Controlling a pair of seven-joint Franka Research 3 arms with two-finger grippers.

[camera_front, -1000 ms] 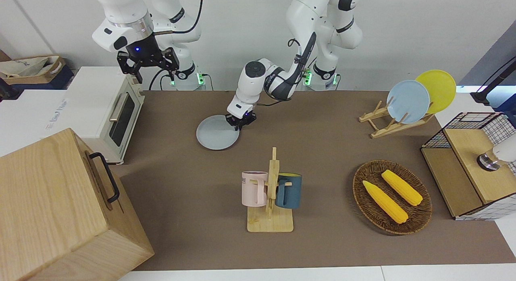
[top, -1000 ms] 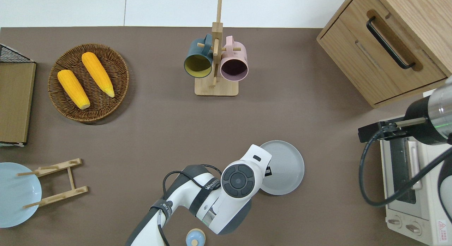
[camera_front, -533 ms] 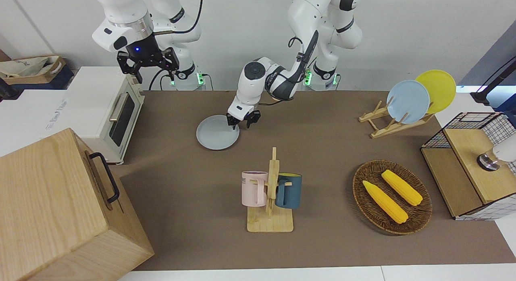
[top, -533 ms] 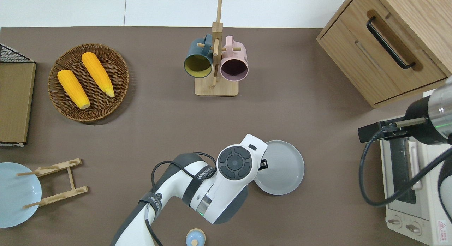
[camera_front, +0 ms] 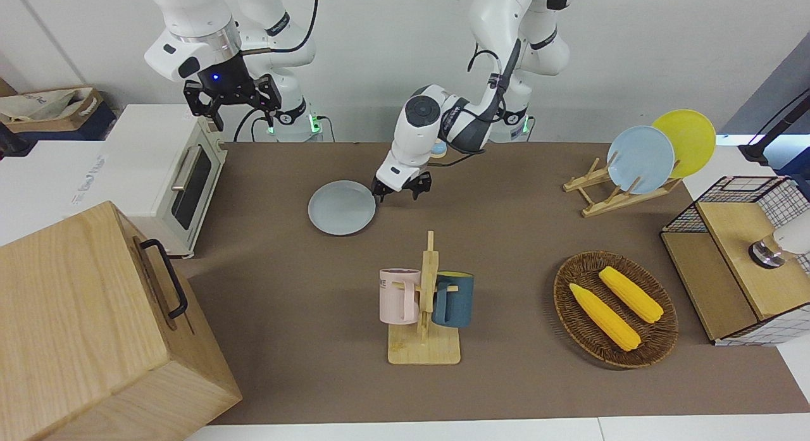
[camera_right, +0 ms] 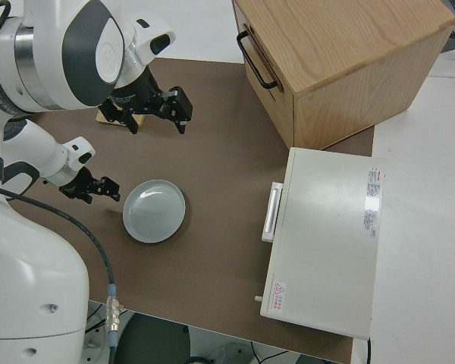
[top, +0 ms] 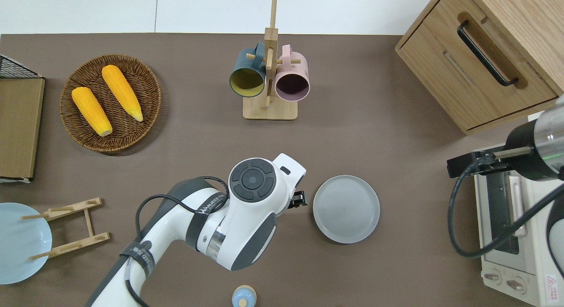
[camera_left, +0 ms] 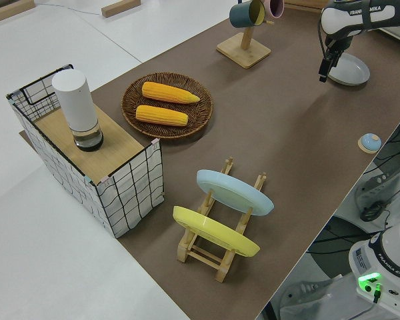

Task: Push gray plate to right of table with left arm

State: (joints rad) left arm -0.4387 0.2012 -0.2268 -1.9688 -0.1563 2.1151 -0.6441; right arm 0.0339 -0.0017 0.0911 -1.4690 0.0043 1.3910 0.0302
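Note:
The gray plate (camera_front: 342, 207) lies flat on the brown table (camera_front: 519, 238), between the mug rack and the robots, toward the right arm's end; it also shows in the overhead view (top: 346, 208) and in both side views (camera_left: 350, 69) (camera_right: 154, 211). My left gripper (camera_front: 399, 192) is open and empty. It hangs low over bare table just off the plate's rim on the left arm's side, apart from it (top: 298, 198) (camera_right: 96, 187). My right gripper (camera_front: 232, 105) is open and parked.
A mug rack (camera_front: 424, 302) with two mugs stands farther from the robots than the plate. A toaster oven (camera_front: 171, 175) and a wooden cabinet (camera_front: 95, 327) fill the right arm's end. A corn basket (camera_front: 615, 309), plate rack (camera_front: 639, 159) and wire crate (camera_front: 740, 257) stand toward the left arm's end.
My left gripper has come off the plate's rim, opened and drawn away toward the left arm's end. The plate has stayed put. The right arm has not moved.

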